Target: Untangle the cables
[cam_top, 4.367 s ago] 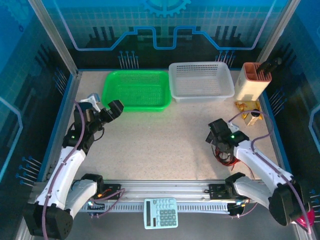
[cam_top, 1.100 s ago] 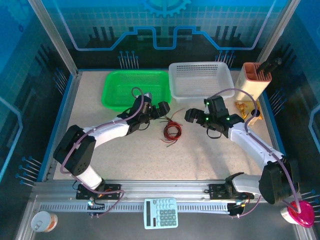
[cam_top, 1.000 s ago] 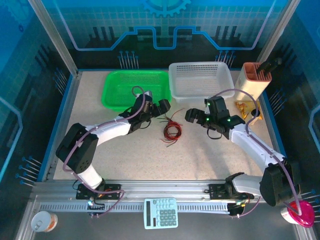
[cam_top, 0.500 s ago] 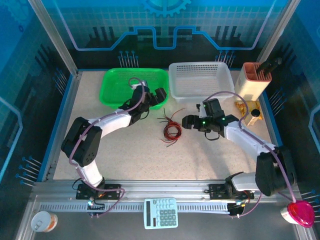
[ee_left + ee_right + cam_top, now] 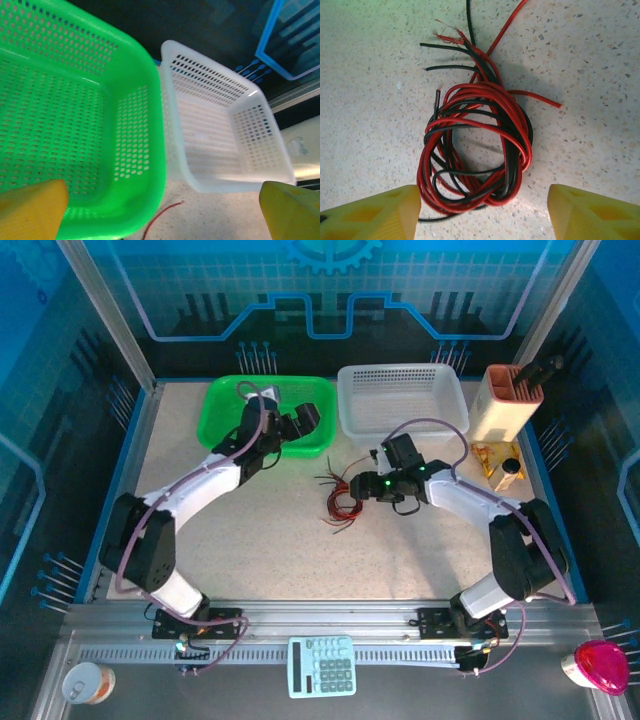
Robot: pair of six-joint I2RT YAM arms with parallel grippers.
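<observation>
The cables [image 5: 340,498] are a tangled coil of thin red and black wires lying on the speckled table, mid-table. In the right wrist view the cables [image 5: 475,150] loop in a loose oval with stray ends pointing away. My right gripper [image 5: 482,215] is open, its yellow fingertips [image 5: 370,212] flanking the coil's near end without touching it. From above, the right gripper [image 5: 360,486] sits just right of the coil. My left gripper [image 5: 308,418] hovers open over the green basket's right rim, holding nothing. One red wire end [image 5: 162,217] lies below it.
A green basket [image 5: 215,410] and a white basket [image 5: 404,436] stand side by side at the back. A tan holder [image 5: 505,405] is at the back right. A calculator [image 5: 322,665], a can [image 5: 82,683] and a pink object [image 5: 597,665] lie by the front rail.
My right gripper has moved left up to the coil and its jaws have narrowed. The left gripper has drawn back and left from the cables toward the green basket.
</observation>
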